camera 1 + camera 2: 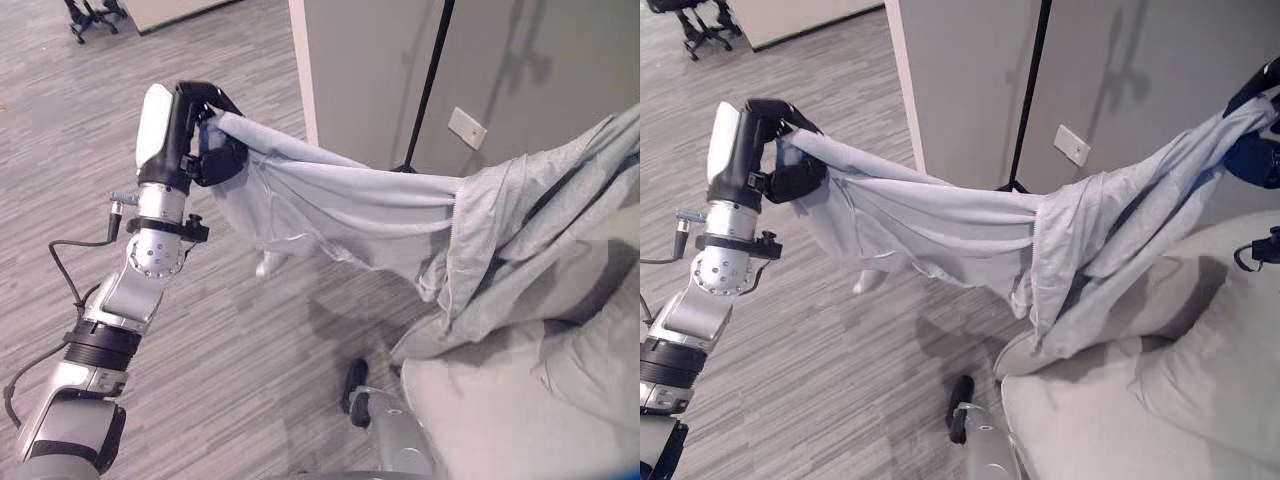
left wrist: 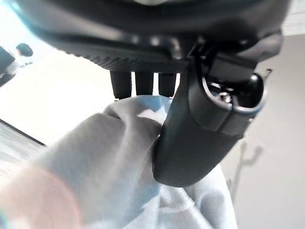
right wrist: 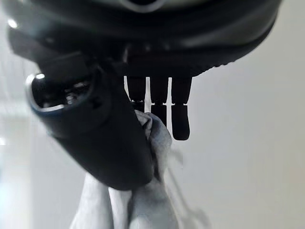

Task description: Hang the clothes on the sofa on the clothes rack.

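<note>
A soft, pale grey zip-up jacket (image 1: 400,225) hung stretched in folds between both hands above the striped grey floor (image 1: 230,350) and the sofa's (image 1: 1110,420) cushioned front edge. The left hand (image 1: 205,135) pinched one rumpled end between thumb and curled fingers; the right hand (image 1: 1255,150) clamped the other likewise.

Office corner with grey flooring

Grey wood-grain floor (image 1: 240,360) meets pale partition walls (image 1: 520,70); a white wall socket (image 1: 467,128) sits beside a black pole (image 1: 428,85).
</note>
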